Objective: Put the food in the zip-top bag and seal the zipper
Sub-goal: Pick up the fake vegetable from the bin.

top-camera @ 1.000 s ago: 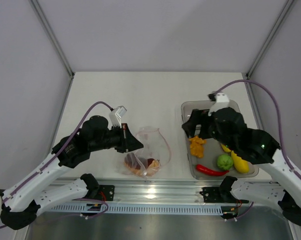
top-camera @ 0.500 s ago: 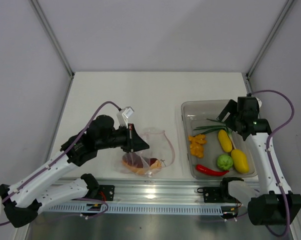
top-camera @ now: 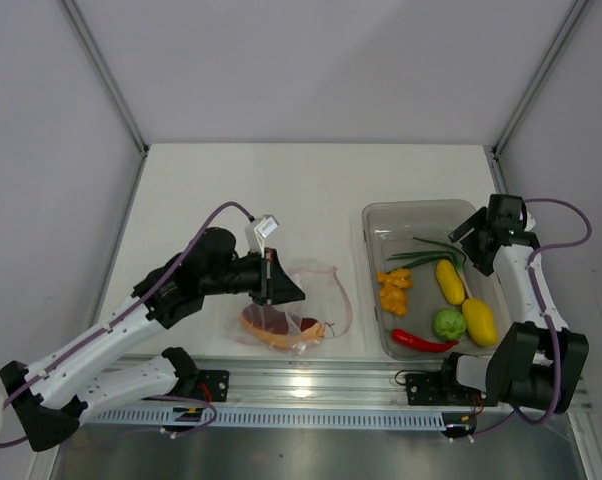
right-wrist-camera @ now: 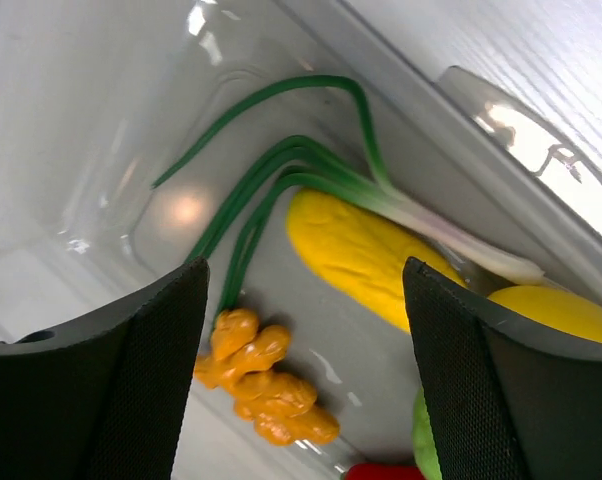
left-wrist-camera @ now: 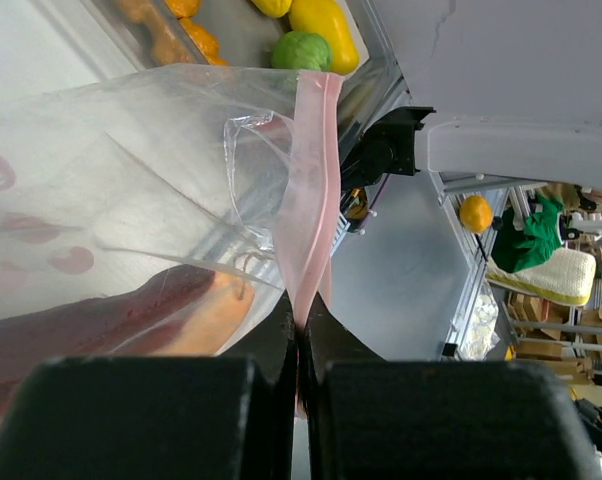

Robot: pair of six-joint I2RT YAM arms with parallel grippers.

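Left gripper [left-wrist-camera: 299, 320] pinches the pink zipper [left-wrist-camera: 311, 190] of the bag [top-camera: 319, 292], propping its mouth up off the tabletop [top-camera: 231, 190], while the right gripper [right-wrist-camera: 301, 310] hangs spread over the bin [top-camera: 373, 215], so loading is in hand and it likely must next close on the green stalks [right-wrist-camera: 281, 165].

- A robotics lab test cell: white counter [top-camera: 301, 185] walled by plain pale panels [top-camera: 321, 70].
- Two robot arms [top-camera: 101, 335] [top-camera: 534, 290] bolted to an aluminium rail [top-camera: 311, 385] at its near edge.
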